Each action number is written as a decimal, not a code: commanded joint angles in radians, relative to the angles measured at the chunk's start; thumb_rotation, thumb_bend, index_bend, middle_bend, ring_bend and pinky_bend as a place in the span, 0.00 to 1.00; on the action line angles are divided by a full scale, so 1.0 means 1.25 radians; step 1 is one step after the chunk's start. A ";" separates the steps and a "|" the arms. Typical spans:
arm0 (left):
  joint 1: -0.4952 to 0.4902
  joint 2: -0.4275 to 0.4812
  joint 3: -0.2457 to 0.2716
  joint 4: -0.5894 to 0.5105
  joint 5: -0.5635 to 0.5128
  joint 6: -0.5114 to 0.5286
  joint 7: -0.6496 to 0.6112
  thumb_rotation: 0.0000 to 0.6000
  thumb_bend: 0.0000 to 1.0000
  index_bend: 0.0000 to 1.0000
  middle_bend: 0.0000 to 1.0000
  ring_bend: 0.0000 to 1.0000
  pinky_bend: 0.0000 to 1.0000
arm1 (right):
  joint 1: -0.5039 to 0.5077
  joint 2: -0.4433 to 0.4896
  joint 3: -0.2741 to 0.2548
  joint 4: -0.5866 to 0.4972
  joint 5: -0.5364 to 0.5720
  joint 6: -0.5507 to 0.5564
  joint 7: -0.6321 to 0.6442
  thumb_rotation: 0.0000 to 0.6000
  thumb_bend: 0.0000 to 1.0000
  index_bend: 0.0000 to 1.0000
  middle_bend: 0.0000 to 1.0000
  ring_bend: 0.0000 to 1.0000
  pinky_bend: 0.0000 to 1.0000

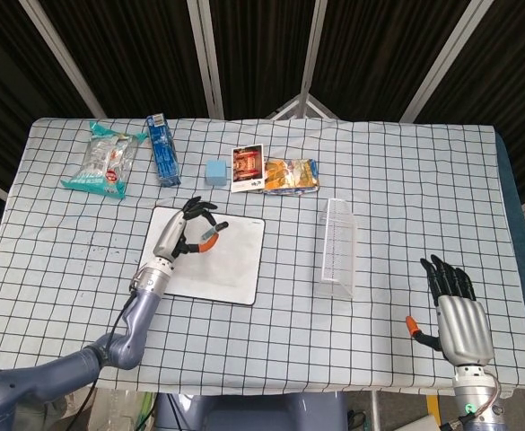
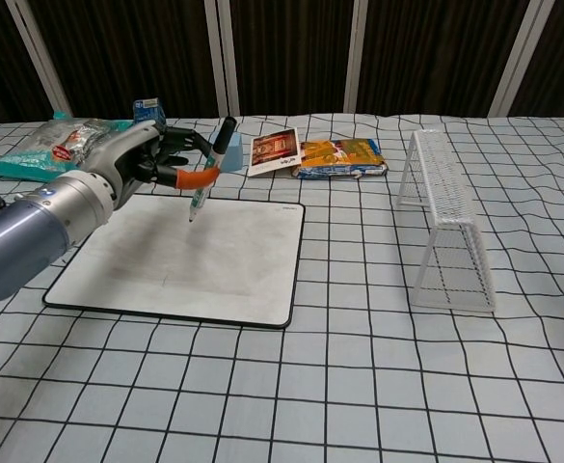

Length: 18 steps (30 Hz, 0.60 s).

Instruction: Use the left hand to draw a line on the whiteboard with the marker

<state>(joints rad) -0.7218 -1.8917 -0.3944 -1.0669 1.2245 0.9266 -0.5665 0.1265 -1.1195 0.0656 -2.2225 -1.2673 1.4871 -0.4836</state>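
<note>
The whiteboard [image 1: 229, 266] [image 2: 204, 265] lies flat at the table's left centre, showing only faint smudges. My left hand [image 1: 178, 234] [image 2: 139, 158] hovers over its far half and pinches the marker [image 1: 212, 234] [image 2: 208, 172] between the orange-tipped thumb and the fingers. The marker stands tilted, black cap up and tip down near the board's surface. Whether the tip touches the board I cannot tell. My right hand [image 1: 460, 321] is held raised near the front right table edge, fingers spread, holding nothing. It is absent from the chest view.
A white wire rack [image 1: 337, 249] [image 2: 445, 224] stands right of the board. Along the back lie a snack bag [image 1: 103, 160] [image 2: 65, 143], a blue carton [image 1: 162, 149], a light blue cube [image 1: 214, 171], a picture card [image 1: 247, 168] [image 2: 274, 150] and an orange packet [image 1: 291, 175] [image 2: 341, 157].
</note>
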 commanded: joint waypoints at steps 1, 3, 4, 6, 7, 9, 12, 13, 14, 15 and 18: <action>-0.013 -0.016 -0.007 0.029 -0.002 -0.004 -0.019 1.00 0.57 0.70 0.25 0.07 0.10 | 0.000 0.000 0.000 0.000 0.000 0.000 0.000 1.00 0.30 0.00 0.00 0.00 0.00; -0.017 -0.024 -0.005 0.044 -0.002 -0.008 -0.028 1.00 0.57 0.70 0.25 0.07 0.10 | 0.000 0.000 0.000 0.000 0.000 0.000 0.000 1.00 0.30 0.00 0.00 0.00 0.00; -0.018 -0.028 -0.003 0.051 -0.001 -0.010 -0.032 1.00 0.57 0.70 0.25 0.07 0.10 | 0.000 0.000 0.000 0.000 0.000 0.000 0.000 1.00 0.30 0.00 0.00 0.00 0.00; -0.021 -0.034 0.002 0.064 0.002 -0.013 -0.039 1.00 0.57 0.70 0.25 0.07 0.10 | 0.000 0.000 0.000 0.000 0.000 0.000 0.000 1.00 0.30 0.00 0.00 0.00 0.00; -0.022 -0.036 0.004 0.069 0.004 -0.014 -0.043 1.00 0.57 0.70 0.25 0.07 0.10 | 0.000 0.000 0.000 0.000 0.000 0.000 0.000 1.00 0.30 0.00 0.00 0.00 0.00; -0.024 -0.040 0.008 0.077 0.007 -0.016 -0.051 1.00 0.57 0.70 0.25 0.07 0.10 | 0.000 0.000 0.000 0.000 0.000 0.000 0.000 1.00 0.30 0.00 0.00 0.00 0.00; -0.026 -0.043 0.012 0.083 0.011 -0.018 -0.059 1.00 0.57 0.70 0.25 0.07 0.10 | 0.000 0.000 0.000 0.000 0.000 0.000 0.000 1.00 0.30 0.00 0.00 0.00 0.00; -0.027 -0.043 0.012 0.084 0.012 -0.018 -0.061 1.00 0.57 0.70 0.25 0.07 0.10 | 0.000 0.000 0.000 0.000 0.000 0.000 0.000 1.00 0.30 0.00 0.00 0.00 0.00; -0.028 -0.044 0.014 0.086 0.015 -0.019 -0.065 1.00 0.57 0.70 0.25 0.07 0.10 | 0.000 0.000 0.000 0.000 0.000 0.000 0.000 1.00 0.30 0.00 0.00 0.00 0.00; -0.029 -0.044 0.015 0.086 0.017 -0.019 -0.067 1.00 0.57 0.70 0.25 0.07 0.10 | 0.000 0.000 0.000 0.000 0.000 0.000 0.000 1.00 0.30 0.00 0.00 0.00 0.00; -0.030 -0.045 0.018 0.087 0.021 -0.018 -0.073 1.00 0.57 0.70 0.25 0.07 0.10 | 0.000 0.000 0.000 0.000 0.000 0.000 0.000 1.00 0.30 0.00 0.00 0.00 0.00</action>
<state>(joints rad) -0.7592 -1.9471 -0.3732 -0.9583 1.2497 0.9041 -0.6553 0.1265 -1.1195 0.0656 -2.2225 -1.2673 1.4871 -0.4836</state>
